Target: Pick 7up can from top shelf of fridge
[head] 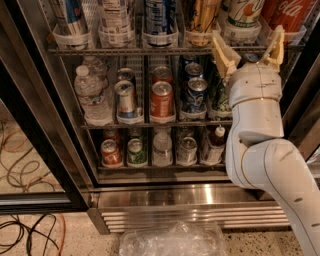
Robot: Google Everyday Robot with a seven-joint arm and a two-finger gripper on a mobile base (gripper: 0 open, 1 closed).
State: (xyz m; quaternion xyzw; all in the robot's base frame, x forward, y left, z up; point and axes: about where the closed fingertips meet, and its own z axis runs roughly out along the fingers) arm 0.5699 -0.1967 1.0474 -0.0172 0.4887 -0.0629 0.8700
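Observation:
The fridge (150, 192) stands open before me, with wire racks of cans and bottles. The top shelf (150, 50) carries a row of clear plastic holders. The 7up can (245, 12), white with green lettering and a red spot, stands in a holder at the upper right, its top cut off by the frame edge. A red Coca-Cola can (290, 12) stands right of it. My gripper (248, 47) is open, its two tan fingers pointing up, just below and in front of the 7up can's holder, holding nothing.
Other cans fill the top shelf to the left: a gold one (202, 15), a blue one (160, 15). A water bottle (92, 92) and cans stand on the middle rack. A dark door frame (35, 130) is at left. Cables (25, 155) and a clear plastic bag (175, 240) lie on the floor.

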